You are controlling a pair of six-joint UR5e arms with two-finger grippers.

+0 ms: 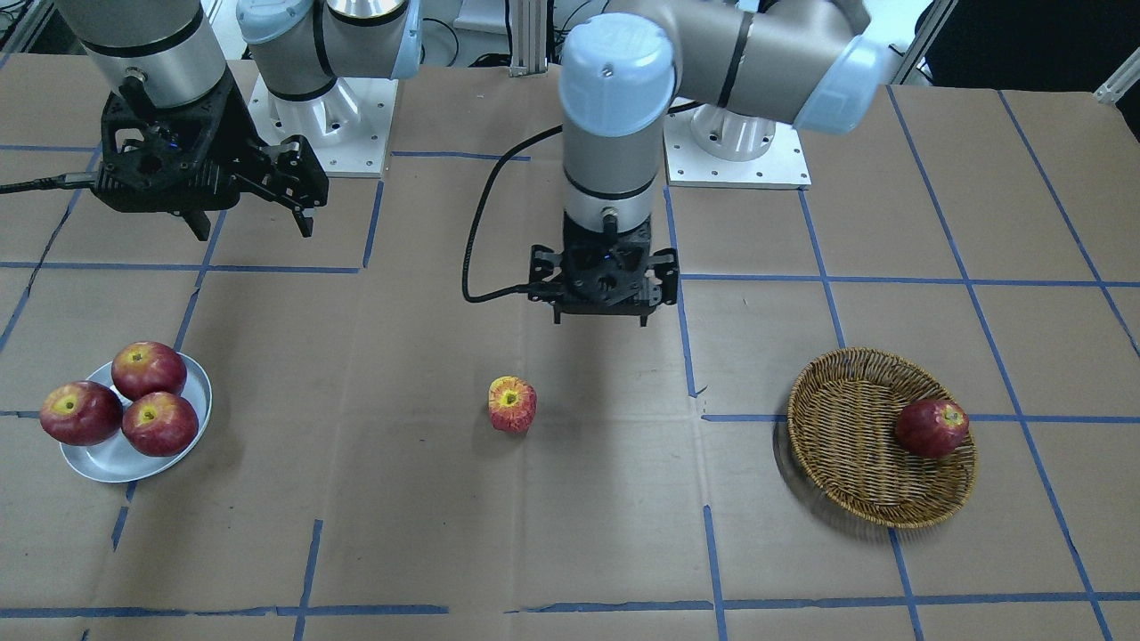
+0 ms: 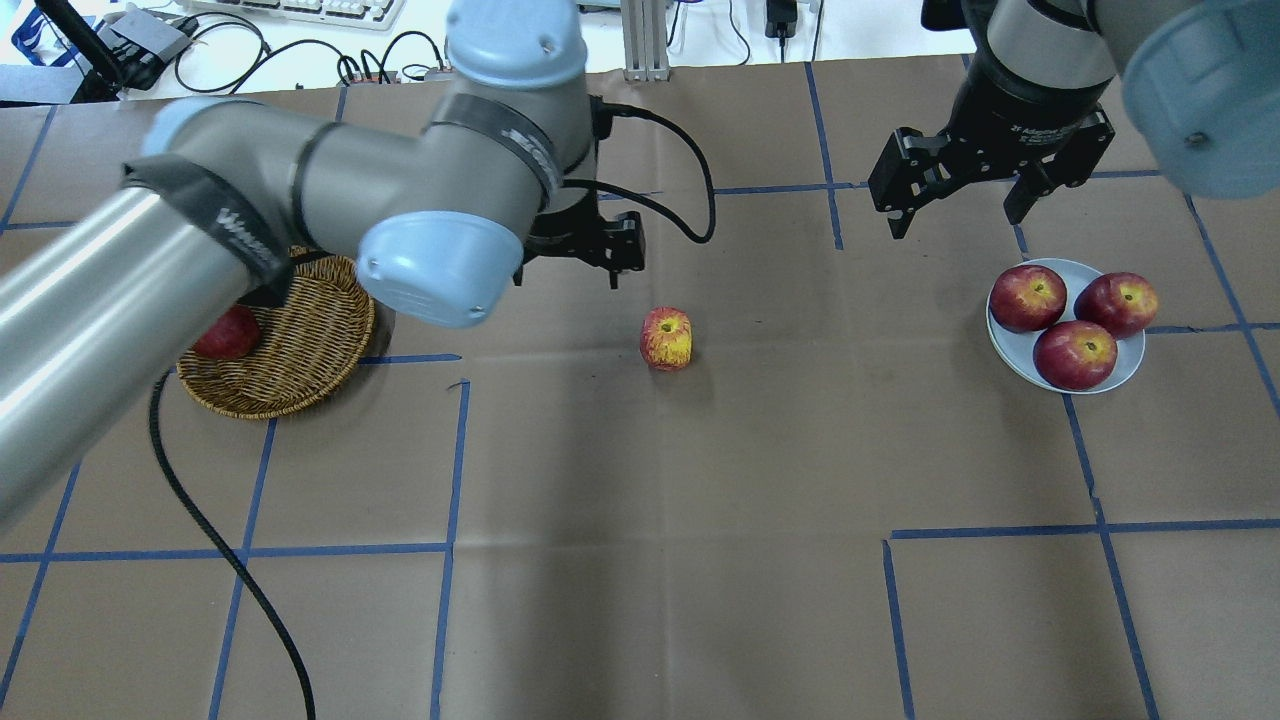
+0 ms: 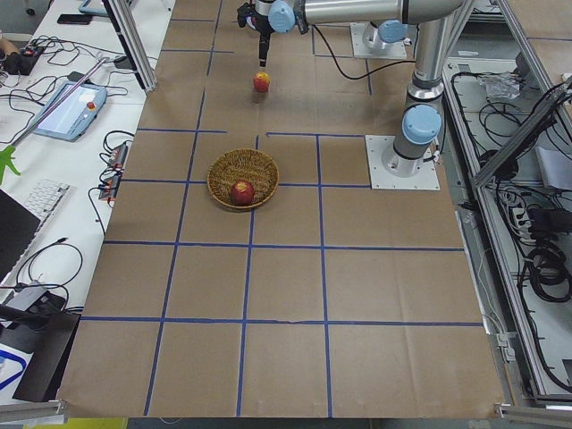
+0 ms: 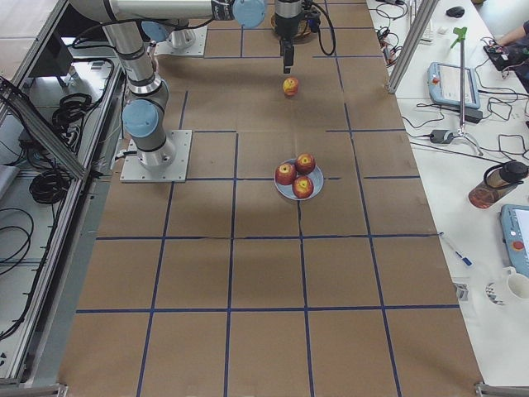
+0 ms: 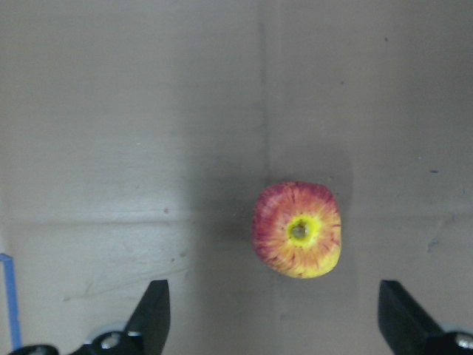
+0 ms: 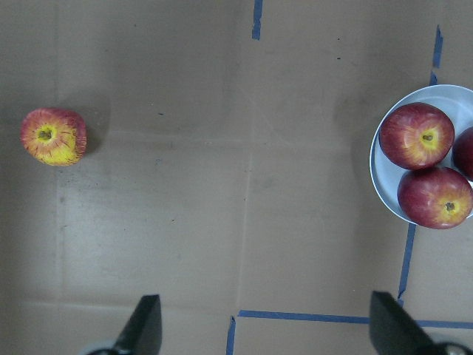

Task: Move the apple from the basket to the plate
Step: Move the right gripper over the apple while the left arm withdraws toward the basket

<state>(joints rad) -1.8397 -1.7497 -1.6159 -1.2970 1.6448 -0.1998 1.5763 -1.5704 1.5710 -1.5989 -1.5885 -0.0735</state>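
Overhead view: the left arm [image 2: 200, 250] hides part of the basket [image 2: 300, 345] and most of the left gripper [image 1: 599, 316]. The front-facing view shows the basket whole, with one dark red apple [image 1: 931, 427] lying inside it.

The left wrist view alone settles the pincer's state. We see both fingers [image 5: 155, 307] spread wide and holding nothing, with the apple [image 5: 297, 229] on the table [image 2: 650, 550] ahead of them, nearer one finger and touching neither.

The apple sits at mid-table between basket and plate [image 1: 116, 458], well apart from both. Nothing stands around it but blue tape lines [image 2: 455, 450].

It is upright, stem hollow up. The skin is pinkish-red with pale streaks and a wide yellow patch that runs down one side.

The right gripper [image 2: 955, 215] hangs near the plate, released and empty. Three dark red apples [image 2: 1074, 354] fill the plate, and the right wrist view cuts off part of it.
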